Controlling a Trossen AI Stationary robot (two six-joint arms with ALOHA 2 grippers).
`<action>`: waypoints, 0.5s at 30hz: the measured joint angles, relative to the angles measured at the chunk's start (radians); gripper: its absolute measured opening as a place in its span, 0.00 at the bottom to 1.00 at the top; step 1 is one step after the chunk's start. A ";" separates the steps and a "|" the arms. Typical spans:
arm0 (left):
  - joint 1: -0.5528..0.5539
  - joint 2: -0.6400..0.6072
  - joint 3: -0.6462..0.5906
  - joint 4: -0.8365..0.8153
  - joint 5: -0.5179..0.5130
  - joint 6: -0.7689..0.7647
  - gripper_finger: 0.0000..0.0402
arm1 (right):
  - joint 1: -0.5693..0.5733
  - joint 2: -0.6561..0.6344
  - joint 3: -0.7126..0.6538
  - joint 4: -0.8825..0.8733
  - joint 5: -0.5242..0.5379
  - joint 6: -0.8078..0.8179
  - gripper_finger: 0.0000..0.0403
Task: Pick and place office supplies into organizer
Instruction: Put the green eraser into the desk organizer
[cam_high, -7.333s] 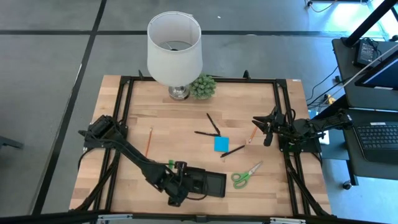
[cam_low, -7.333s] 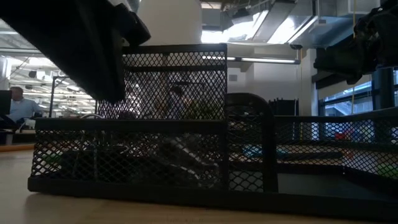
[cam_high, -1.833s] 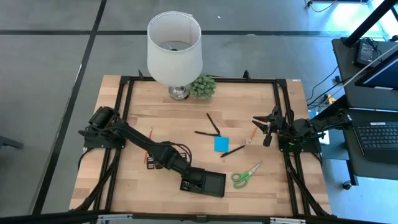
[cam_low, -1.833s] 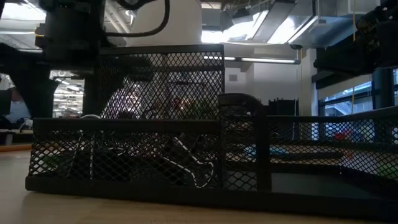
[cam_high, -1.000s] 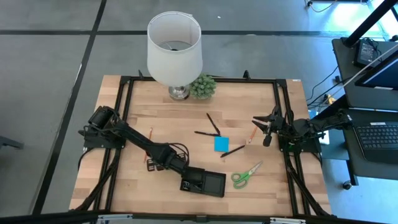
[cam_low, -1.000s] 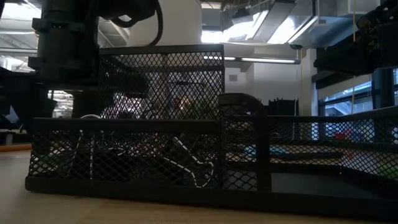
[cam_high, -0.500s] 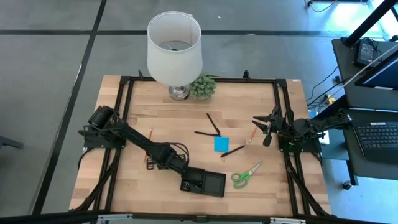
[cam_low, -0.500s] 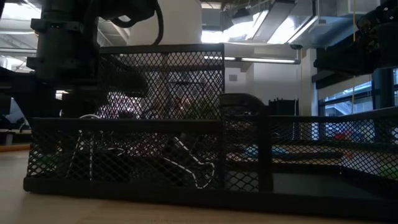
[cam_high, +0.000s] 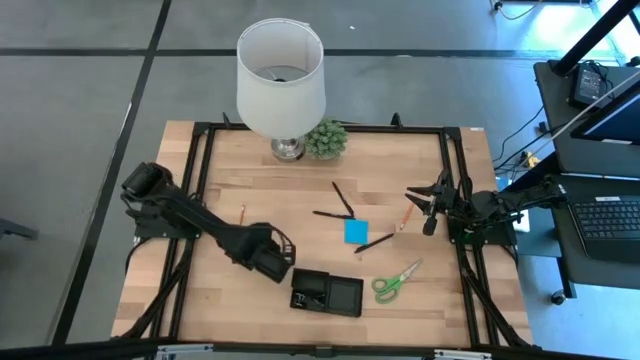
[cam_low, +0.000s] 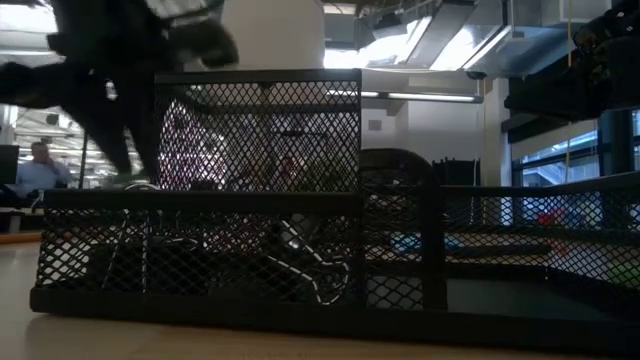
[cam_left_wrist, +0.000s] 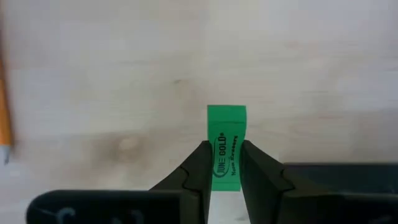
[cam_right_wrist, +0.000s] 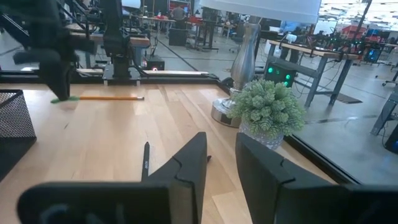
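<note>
Half a second ago the left arm's wrist hung over the left end of the organizer (cam_high: 327, 294); now it has drawn back toward ten o'clock, and the left gripper (cam_left_wrist: 226, 163) sits just off the tray's upper-left corner, above bare table (cam_high: 200, 300). In the low view the arm has also shifted left.

The left wrist view shows the two fingers (cam_left_wrist: 198, 163) clamped on a small green piece (cam_left_wrist: 226, 147) with black lettering, which stands upright between them, its top edge poking out beyond the fingertips. An orange pencil (cam_high: 240, 222) lies at about eleven o'clock from the gripper, near it but apart.

The right gripper (cam_high: 428, 212) waits at the table's three o'clock edge, its fingers parted by a narrow gap and holding nothing.

The blue sticky-note pad (cam_high: 355, 231) lies mid-table with black pens (cam_high: 343, 199) around it; green-handled scissors (cam_high: 395, 282) rest at three o'clock of the organizer. Binder clips (cam_low: 300, 260) lie inside its left compartment.
</note>
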 joint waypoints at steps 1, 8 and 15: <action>-0.006 -0.014 0.000 0.004 -0.028 0.025 0.16 | 0.000 0.000 0.000 0.000 0.000 0.000 0.22; -0.054 -0.096 0.001 0.144 -0.163 0.399 0.16 | 0.000 0.000 0.000 0.000 0.000 0.001 0.22; -0.104 -0.118 0.002 0.292 -0.133 0.567 0.16 | 0.000 0.000 0.000 0.000 0.000 0.052 0.22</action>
